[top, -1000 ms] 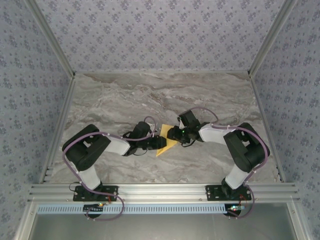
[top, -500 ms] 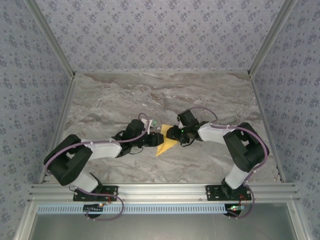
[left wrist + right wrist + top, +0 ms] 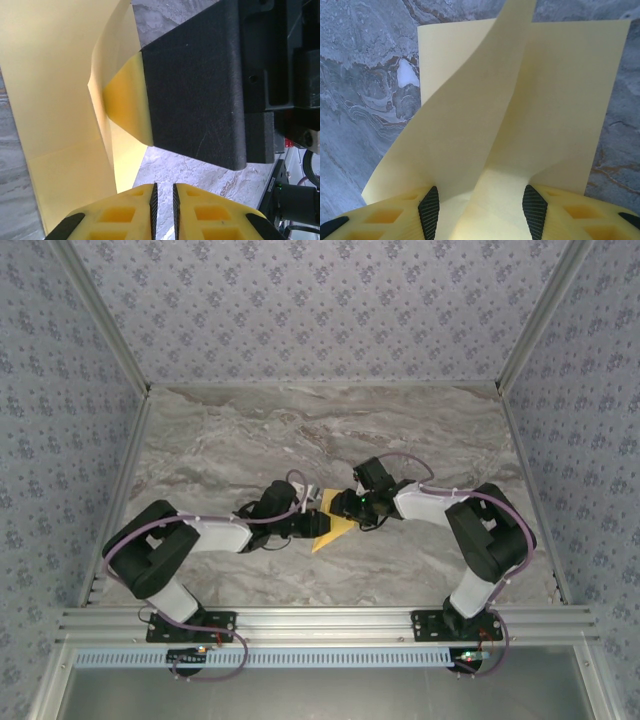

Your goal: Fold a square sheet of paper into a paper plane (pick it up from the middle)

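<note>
The right gripper (image 3: 481, 206), jaws half apart, is loosely straddling a raised fold (uncreased) in the square sheet of paper (image 3: 560, 90). Beside it the left gripper (image 3: 163, 197) is hovering almost closed, empty; unpinched, the fold is risking springing flat.

Seen from above, the paper (image 3: 338, 530) is half covered by the 2 grippers meeting over it, the left gripper (image 3: 318, 524) and the right gripper (image 3: 336, 507). Its folds are too small to make out. In the left wrist view a black finger (image 3: 195, 90) of the right gripper hides the paper's right side, and the paper runs off the top edge. In the right wrist view its raised flap is cut off at the top.
</note>
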`<state>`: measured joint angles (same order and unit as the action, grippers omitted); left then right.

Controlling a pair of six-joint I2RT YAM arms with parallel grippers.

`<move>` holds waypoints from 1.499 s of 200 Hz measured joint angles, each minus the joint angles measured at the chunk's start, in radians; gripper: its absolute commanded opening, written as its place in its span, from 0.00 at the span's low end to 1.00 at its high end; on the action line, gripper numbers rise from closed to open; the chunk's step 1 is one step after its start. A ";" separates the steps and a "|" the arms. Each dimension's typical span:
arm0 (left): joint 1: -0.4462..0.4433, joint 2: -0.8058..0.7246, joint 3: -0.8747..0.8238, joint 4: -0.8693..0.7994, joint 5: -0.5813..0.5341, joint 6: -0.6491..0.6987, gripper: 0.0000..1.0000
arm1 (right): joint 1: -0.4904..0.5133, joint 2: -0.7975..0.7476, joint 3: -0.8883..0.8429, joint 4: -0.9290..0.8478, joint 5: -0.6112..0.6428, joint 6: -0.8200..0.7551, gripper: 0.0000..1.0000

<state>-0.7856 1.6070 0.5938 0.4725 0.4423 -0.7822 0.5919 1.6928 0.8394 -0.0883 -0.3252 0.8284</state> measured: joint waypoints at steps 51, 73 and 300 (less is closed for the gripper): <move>0.000 0.014 0.027 -0.030 -0.018 0.015 0.19 | 0.000 0.003 0.009 -0.014 0.001 0.010 0.53; 0.000 0.037 0.050 -0.062 -0.031 0.015 0.18 | 0.000 0.005 0.011 -0.019 0.006 0.014 0.51; 0.000 0.084 0.117 -0.212 -0.135 0.054 0.12 | 0.006 0.063 0.098 -0.153 0.045 0.021 0.40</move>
<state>-0.7856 1.6909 0.7109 0.2600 0.3073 -0.7280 0.5976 1.7557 0.9379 -0.2417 -0.2798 0.8494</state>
